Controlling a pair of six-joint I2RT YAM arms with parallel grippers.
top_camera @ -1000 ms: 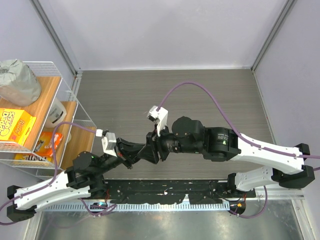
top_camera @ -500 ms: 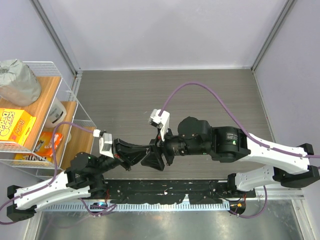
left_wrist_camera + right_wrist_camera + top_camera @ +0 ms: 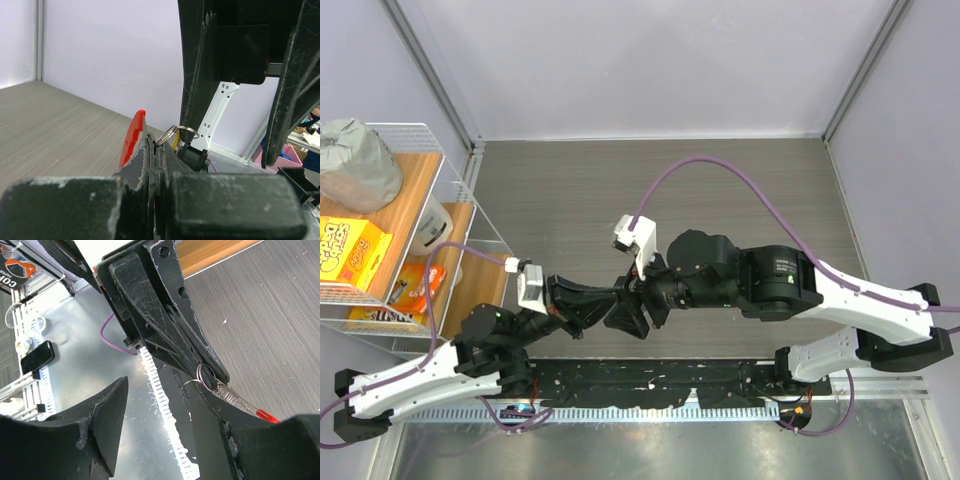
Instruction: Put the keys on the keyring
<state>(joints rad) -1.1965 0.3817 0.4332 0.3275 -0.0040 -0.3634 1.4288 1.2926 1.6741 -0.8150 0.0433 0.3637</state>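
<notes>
Centre of the left wrist view: left gripper [image 3: 151, 148] pinched tight on the keyring [image 3: 133, 137], leaving its ring loop exposed above the fingertips, presumably for threading. Right gripper [image 3: 160, 440] stands spread alongside (nothing visibly held). A yellow sliver beside the ring is probably something in the background [image 3: 175, 142].

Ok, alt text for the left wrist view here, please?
The left gripper, shut, clamps the keyring, whose red plastic piece and thin silvery ring stick up past its fingertips. The right gripper's black fingers hang open above, one tip beside the ring, against a grey table and pale wall.
</notes>
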